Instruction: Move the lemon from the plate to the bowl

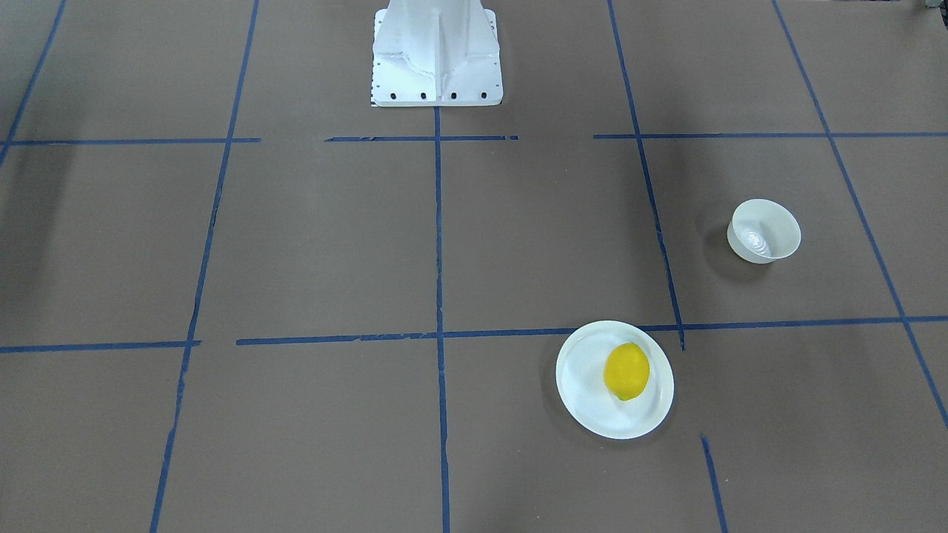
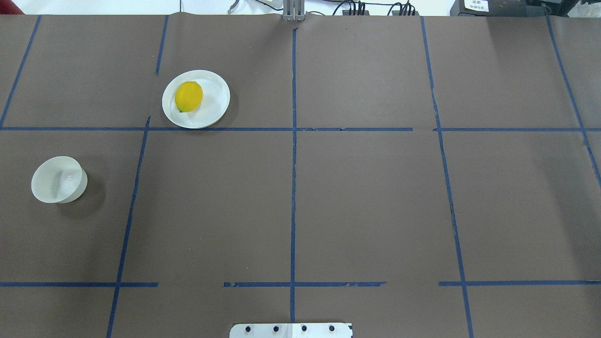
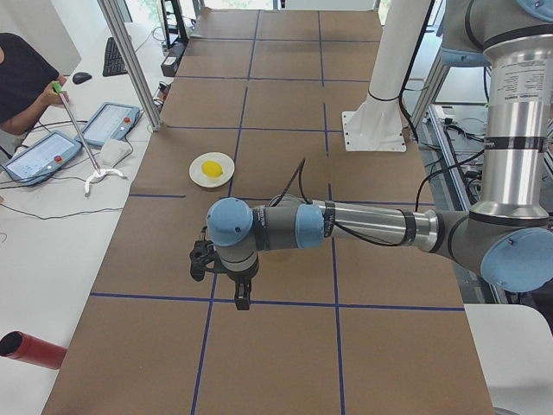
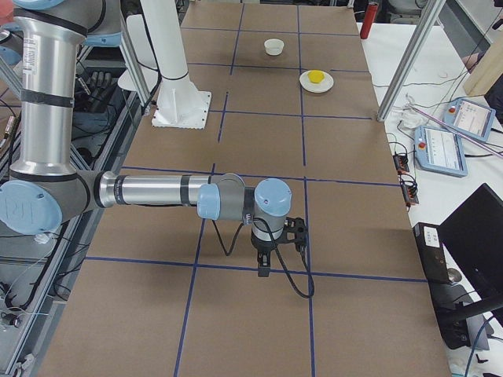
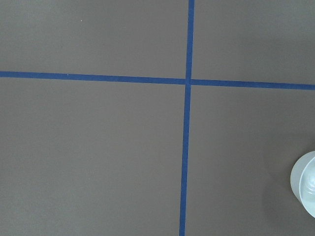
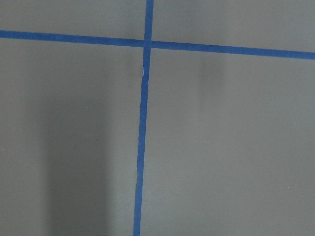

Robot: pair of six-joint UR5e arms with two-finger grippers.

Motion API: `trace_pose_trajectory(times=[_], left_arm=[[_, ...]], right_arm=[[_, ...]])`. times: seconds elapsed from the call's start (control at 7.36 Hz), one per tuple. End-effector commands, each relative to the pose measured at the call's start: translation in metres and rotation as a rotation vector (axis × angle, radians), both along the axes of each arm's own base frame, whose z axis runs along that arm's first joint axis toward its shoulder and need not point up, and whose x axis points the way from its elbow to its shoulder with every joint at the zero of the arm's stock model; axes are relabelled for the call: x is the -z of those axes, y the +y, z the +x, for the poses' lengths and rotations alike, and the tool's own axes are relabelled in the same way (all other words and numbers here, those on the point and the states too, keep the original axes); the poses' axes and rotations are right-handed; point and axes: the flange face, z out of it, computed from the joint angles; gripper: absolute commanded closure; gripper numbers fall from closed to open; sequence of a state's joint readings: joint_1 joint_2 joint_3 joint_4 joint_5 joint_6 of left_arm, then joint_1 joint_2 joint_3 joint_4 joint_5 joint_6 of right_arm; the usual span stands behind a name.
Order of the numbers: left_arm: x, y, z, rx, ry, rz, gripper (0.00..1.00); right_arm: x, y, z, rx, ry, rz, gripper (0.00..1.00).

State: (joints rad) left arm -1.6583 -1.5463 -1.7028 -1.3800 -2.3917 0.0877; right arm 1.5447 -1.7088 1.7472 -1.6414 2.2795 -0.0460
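Observation:
The yellow lemon [image 2: 188,96] lies on the flat white plate [image 2: 213,110] at the far left of the table; both also show in the front view, lemon [image 1: 626,371] on plate [image 1: 585,392]. The small deep white bowl [image 2: 59,180] stands empty nearer me and further left, apart from the plate; its rim shows at the right edge of the left wrist view [image 5: 305,189]. My left gripper [image 3: 242,299] hangs above the table in the left side view only, my right gripper [image 4: 263,269] in the right side view only. I cannot tell whether either is open or shut.
The table is covered in brown paper with a grid of blue tape lines [image 2: 293,141]. The white robot base [image 1: 437,59] stands at my edge. An operator and tablets [image 3: 43,156] sit beside the table's far side.

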Motion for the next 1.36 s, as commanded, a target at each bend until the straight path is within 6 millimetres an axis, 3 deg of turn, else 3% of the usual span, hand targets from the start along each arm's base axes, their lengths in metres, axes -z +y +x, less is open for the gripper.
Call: trace_pose_trajectory(times=[0.0, 0.27, 0.41, 0.68, 0.82, 0.95, 1.22], left_arm=[[0.010, 0.000, 0.002, -0.028, -0.033, 0.041, 0.00], [0.024, 0.003, 0.008, -0.042, -0.040, 0.050, 0.00], [0.014, 0.004, 0.027, -0.077, -0.022, 0.029, 0.00], [0.029, 0.003, 0.042, -0.089, 0.083, 0.111, 0.00], [0.050, -0.005, 0.093, -0.176, 0.194, 0.189, 0.00], [0.088, -0.012, 0.157, -0.249, 0.260, 0.203, 0.00], [0.183, -0.053, 0.241, -0.256, 0.292, 0.272, 0.00]], right_arm=[[0.000, 0.000, 0.000, 0.000, 0.000, 0.000, 0.00], [0.000, 0.000, 0.000, 0.000, 0.000, 0.000, 0.00], [0.000, 0.000, 0.000, 0.000, 0.000, 0.000, 0.00], [0.000, 0.000, 0.000, 0.000, 0.000, 0.000, 0.00], [0.000, 0.000, 0.000, 0.000, 0.000, 0.000, 0.00], [0.000, 0.000, 0.000, 0.000, 0.000, 0.000, 0.00], [0.000, 0.000, 0.000, 0.000, 0.000, 0.000, 0.00]])
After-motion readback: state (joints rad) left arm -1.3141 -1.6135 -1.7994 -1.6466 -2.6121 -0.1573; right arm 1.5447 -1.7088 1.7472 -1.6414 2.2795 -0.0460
